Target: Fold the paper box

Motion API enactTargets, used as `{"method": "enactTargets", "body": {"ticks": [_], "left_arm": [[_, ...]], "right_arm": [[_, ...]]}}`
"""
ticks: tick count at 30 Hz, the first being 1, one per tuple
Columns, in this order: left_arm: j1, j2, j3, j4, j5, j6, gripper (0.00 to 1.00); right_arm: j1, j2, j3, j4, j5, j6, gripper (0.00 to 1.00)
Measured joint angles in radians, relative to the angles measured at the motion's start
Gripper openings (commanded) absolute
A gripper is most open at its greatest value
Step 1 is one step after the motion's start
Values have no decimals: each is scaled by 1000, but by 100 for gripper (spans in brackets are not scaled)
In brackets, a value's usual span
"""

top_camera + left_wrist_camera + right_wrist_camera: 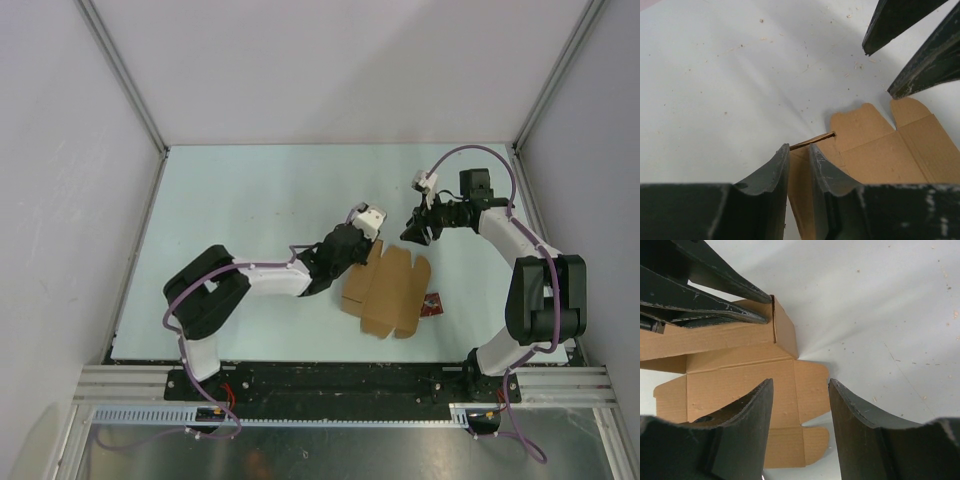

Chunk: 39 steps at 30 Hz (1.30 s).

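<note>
I see the paper box [388,292] lying mostly flat on the table [250,190], between the two arms. The left gripper [800,147] pinches one raised side flap upright. The right gripper [800,382] hovers over the sheet's far end, jaws apart, holding nothing.

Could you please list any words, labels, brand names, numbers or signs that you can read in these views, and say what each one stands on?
No text can be read in any view.
paper box: plain brown cardboard, no print on the faces that show.
small red packet beside the box: any print on it is too small to read.
</note>
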Motion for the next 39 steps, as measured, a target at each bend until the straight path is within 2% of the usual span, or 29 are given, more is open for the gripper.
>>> {"method": "enactTargets", "body": {"ticks": [12,22,29,39], "left_arm": [[-3,-166,-89,-75,-1,7,29],[-5,-361,-208,-77,-12,6,30],[-19,-374,-212,-76,8,6,29],[-22,-374,-233,-74,7,6,29]], "right_arm": [[-13,-14,0,1,9,60,69],[-126,9,1,-62,53,182,76],[-193,84,1,-159,57,218,81],[-228,188,1,-292,62,217,82]]}}
